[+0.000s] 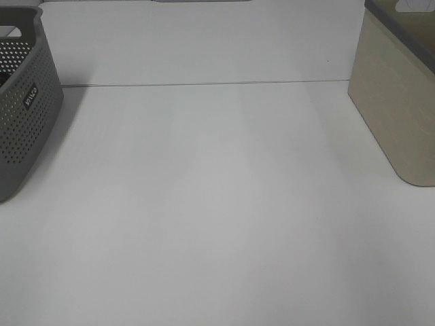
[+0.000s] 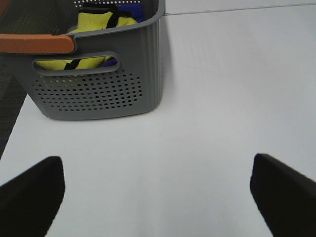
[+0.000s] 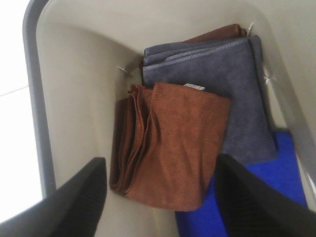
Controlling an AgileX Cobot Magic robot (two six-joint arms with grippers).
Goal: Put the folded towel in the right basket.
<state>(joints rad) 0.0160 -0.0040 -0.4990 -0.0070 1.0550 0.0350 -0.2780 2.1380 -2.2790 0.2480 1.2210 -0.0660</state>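
A folded brown towel (image 3: 168, 148) lies inside the beige right basket (image 3: 74, 84), on top of a grey-blue towel (image 3: 232, 89) and a bright blue one (image 3: 266, 192). My right gripper (image 3: 160, 197) is open above it, one finger (image 3: 74, 197) on each side, not touching the towel. The basket shows at the right edge of the high view (image 1: 397, 102). My left gripper (image 2: 158, 197) is open and empty over the white table, in front of the grey left basket (image 2: 98, 94). Neither arm shows in the high view.
The grey perforated basket (image 1: 24, 109) stands at the left edge and holds yellow and blue cloth (image 2: 94, 29). An orange handle-like bar (image 2: 37, 43) lies across its rim. The white table (image 1: 217, 204) spans between the baskets.
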